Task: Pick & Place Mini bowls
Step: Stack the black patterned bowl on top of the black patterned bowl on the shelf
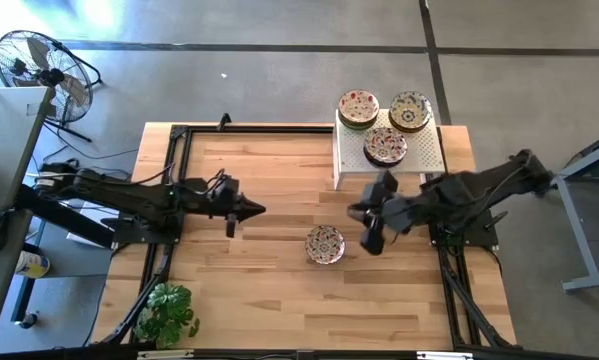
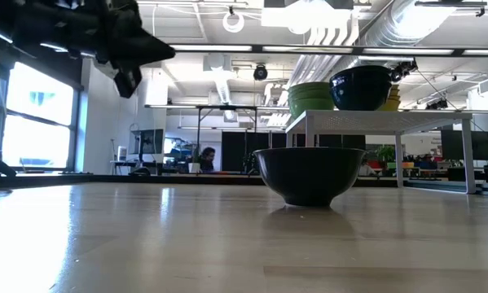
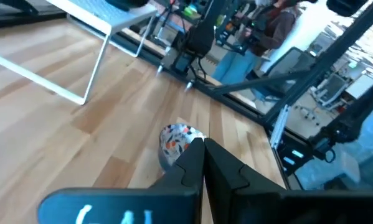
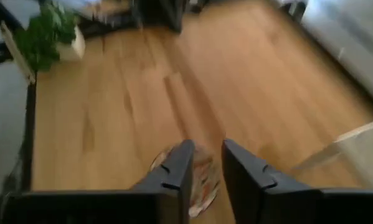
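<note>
Our right gripper (image 4: 203, 167) shows its two dark fingers (image 4: 174, 171) parted by only a narrow gap, with nothing between them; they hang high above the table, and neither tip touches the rim of the lone mini bowl (image 1: 325, 244). Our left gripper (image 3: 203, 149) has its fingers pressed together to a single point, empty, poised over the bare wood to the left of the same bowl and well apart from it in the high view. That bowl sits upright on the table (image 1: 249, 290) near its middle; in the low view it stands as a dark, deep-sided shape in front of the stand. We judge it stiff, glazed and fairly light — slippery under hard pads and likely to chip if dropped or knocked. The best hold, to our mind, is across the rim, one finger inside the wall and one outside, since the body looks too wide to span. Farther out, the other mini bowls (image 1: 385, 145) rest in three stacks on the white stand (image 1: 419, 158) at the table's far right corner — one stack nearer us, two behind. A potted plant (image 1: 169, 310) sits at the near left edge.
</note>
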### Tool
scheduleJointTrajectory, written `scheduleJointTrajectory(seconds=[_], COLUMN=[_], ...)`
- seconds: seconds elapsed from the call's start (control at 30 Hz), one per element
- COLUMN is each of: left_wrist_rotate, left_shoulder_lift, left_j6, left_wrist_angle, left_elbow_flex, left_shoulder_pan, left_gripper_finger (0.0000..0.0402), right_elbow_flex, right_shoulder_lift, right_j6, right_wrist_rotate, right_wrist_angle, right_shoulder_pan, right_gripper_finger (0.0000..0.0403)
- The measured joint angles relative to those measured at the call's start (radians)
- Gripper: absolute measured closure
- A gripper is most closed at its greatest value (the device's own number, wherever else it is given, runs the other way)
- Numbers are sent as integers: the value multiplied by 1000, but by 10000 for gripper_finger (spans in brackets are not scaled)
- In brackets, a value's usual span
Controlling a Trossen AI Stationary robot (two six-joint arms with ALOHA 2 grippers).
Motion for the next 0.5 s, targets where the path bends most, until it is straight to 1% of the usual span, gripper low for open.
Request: scheduleJointTrajectory(seconds=[0.07, 0.13, 0.23, 0.33, 0.5], left_wrist_rotate=[8, 7, 5, 3, 3], left_shoulder_lift=[-36, -74, -122, -155, -171], left_j6=[-4, -4, -4, -4, 2], left_wrist_angle=[-5, -3, -26, -50, -113], left_elbow_flex=[-31, -59, -87, -98, -104], left_shoulder_pan=[8, 13, 14, 14, 12], left_gripper_finger=[397, 397, 397, 397, 397], right_elbow_flex=[44, 77, 92, 87, 87], right_shoulder_lift=[52, 101, 163, 223, 322], right_j6=[84, 201, 323, 360, 361], right_wrist_rotate=[-28, -62, -115, -151, -174], right_wrist_angle=[-54, -87, -100, -111, -142], right_shoulder_pan=[17, 36, 64, 93, 119], right_gripper_finger=[309, 285, 252, 222, 180])
